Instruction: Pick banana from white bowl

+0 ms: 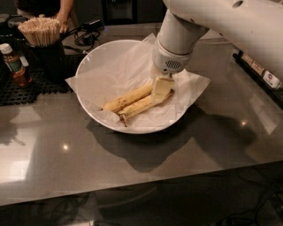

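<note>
A wide white bowl lined with crinkled white paper holds two bananas side by side. The plump, straighter yellow banana is the farther one. The nearer banana has a brown curled stem at its lower left end. My gripper hangs from the white arm inside the bowl, right at the bananas' right ends and covering them. Both bananas lie on the paper.
A black holder of wooden sticks and a brown bottle stand on a black mat at the back left. A person's arm and black cables are at the far edge. The grey counter surrounds the bowl.
</note>
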`<action>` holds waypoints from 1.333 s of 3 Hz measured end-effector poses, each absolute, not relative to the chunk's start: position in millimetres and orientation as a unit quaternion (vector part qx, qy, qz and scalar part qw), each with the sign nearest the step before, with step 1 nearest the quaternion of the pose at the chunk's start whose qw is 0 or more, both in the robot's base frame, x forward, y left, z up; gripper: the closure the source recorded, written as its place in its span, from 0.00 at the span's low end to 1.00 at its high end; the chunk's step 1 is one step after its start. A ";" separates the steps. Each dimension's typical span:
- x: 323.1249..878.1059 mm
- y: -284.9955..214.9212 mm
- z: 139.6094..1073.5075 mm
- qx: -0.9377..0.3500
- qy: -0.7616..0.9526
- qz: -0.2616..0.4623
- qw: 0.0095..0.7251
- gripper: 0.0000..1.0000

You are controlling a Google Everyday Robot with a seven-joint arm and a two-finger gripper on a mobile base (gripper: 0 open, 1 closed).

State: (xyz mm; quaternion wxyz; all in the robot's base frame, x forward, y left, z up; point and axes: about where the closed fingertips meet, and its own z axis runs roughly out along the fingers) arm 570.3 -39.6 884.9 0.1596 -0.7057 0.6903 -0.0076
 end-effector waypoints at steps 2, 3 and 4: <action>562.8 -29.4 876.6 -0.703 0.691 0.003 0.166 0.43; 563.8 -34.0 873.2 -0.698 0.698 0.000 0.163 0.43; 562.4 -39.5 872.2 -0.690 0.705 -0.006 0.166 0.44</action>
